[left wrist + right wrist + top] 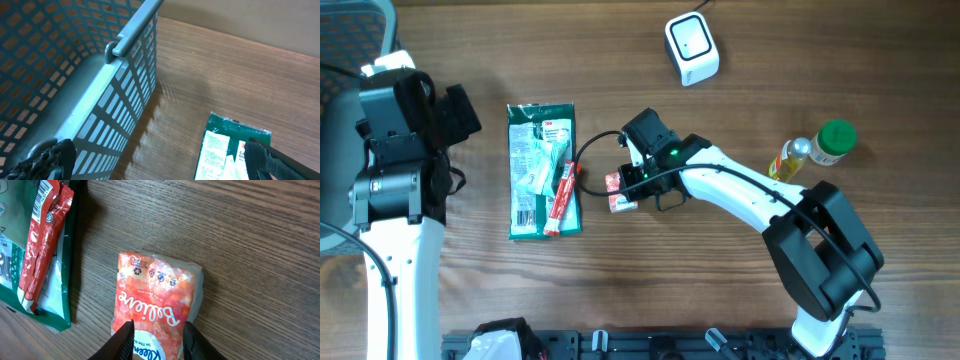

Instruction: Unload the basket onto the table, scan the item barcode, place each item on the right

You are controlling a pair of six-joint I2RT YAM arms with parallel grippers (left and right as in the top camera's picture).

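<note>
An orange tissue pack lies flat on the wooden table, just right of a green packet. My right gripper reaches down over the pack's near end, one black finger against each long side, the jaws not yet pinching it. In the overhead view the same gripper covers most of the pack. The white barcode scanner stands at the far edge, well away from the pack. My left gripper hangs open and empty at the left, between a basket and the green packet.
Red sachets lie on the green packet's right edge, close to the tissue pack. A yellow bottle with a silvery cap lies at the right. A blue-grey mesh basket stands at the table's left end.
</note>
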